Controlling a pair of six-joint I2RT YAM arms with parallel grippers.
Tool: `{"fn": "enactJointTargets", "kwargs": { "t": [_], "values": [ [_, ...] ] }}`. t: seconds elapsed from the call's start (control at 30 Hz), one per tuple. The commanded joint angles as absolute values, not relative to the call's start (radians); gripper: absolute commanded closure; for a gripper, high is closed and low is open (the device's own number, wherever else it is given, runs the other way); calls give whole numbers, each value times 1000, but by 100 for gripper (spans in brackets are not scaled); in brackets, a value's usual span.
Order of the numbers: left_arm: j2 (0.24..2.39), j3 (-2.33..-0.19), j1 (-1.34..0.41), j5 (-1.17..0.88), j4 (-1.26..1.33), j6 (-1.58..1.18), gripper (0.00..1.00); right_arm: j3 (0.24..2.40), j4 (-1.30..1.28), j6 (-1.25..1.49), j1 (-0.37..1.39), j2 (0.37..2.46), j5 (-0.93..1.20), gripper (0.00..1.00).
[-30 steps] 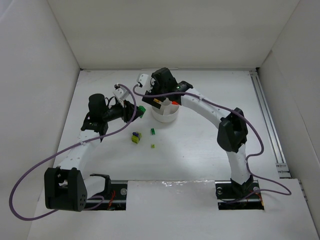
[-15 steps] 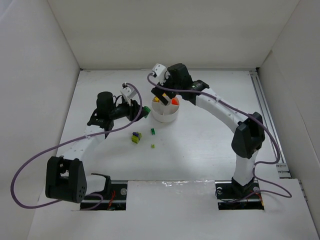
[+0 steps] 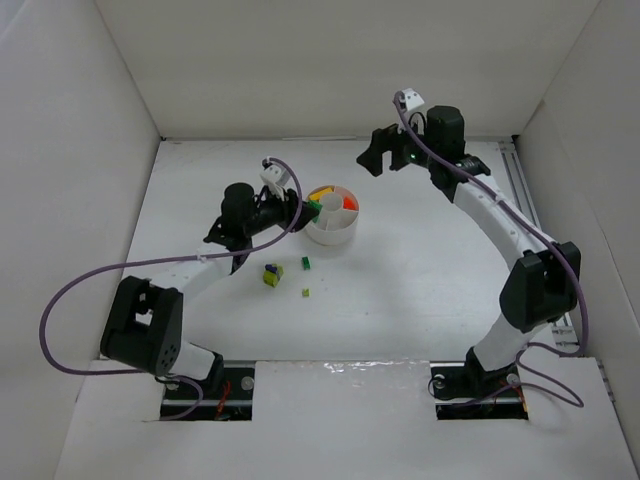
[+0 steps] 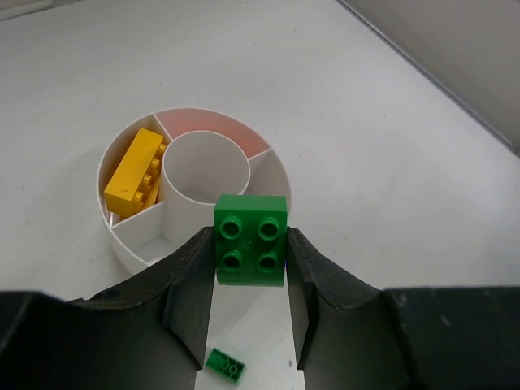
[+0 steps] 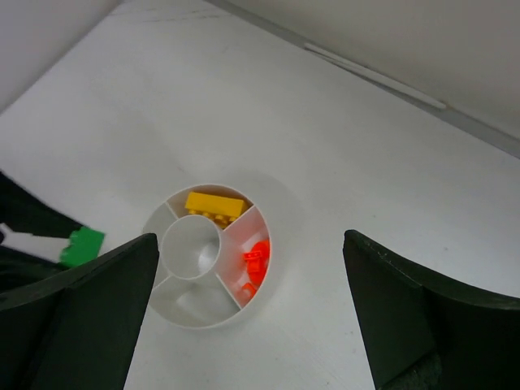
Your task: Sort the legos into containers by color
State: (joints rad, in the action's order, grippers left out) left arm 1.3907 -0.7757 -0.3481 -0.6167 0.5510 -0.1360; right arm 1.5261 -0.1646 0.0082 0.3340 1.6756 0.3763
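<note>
1. left gripper point(image 4: 250, 248) clamped on a green brick point(image 4: 250, 240), gripped at both sides, studs facing the wrist camera.
2. the brick hangs over the near rim of the white dish point(image 4: 122, 244) and hides part of the wedge below it; cannot tell if it touches the rim.
3. right gripper point(image 3: 373, 160) spread wide, holding nothing, beyond the dish and well apart from it.
4. inside the dish: a yellow brick point(image 4: 134, 171) in one wedge, an orange-red piece point(image 5: 256, 258) in the next.
5. near the dish lie a small green brick point(image 4: 227, 365), a mixed clump point(image 3: 271, 274) and a tiny bit point(image 3: 306, 293), too small to make out.

White table point(image 3: 420, 290): dish point(image 3: 331, 236), loose legos point(image 3: 271, 276)
</note>
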Motion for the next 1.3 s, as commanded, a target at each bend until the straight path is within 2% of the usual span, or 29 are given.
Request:
{"fn": "enactJointTargets", "kwargs": {
  "t": [0.0, 0.2, 0.8, 0.93, 1.03, 1.07, 1.27],
  "values": [
    [1411, -738, -368, -537, 760, -294, 100, 1516, -74, 94, 279, 1660, 678, 0],
    [1462, -706, -368, -494, 899, -405, 100, 1497, -52, 84, 299, 1641, 560, 0],
    [1554, -715, -368, -485, 917, -376, 97, 1459, -43, 20, 299, 1641, 617, 0],
    [1583, -733, -368, -485, 917, -376, 91, 1450, -43, 9, 299, 1632, 617, 0],
    [1592, -744, -368, -495, 908, -367, 79, 1439, -43, 0, 299, 1623, 617, 0],
    [1603, -744, -368, -495, 908, -367, 69, 1430, -43, -9, 308, 1623, 617, 0],
    [1594, -753, -350, -515, 946, -376, 48, 1396, -43, -29, 308, 1605, 638, 0]
  ]
}}
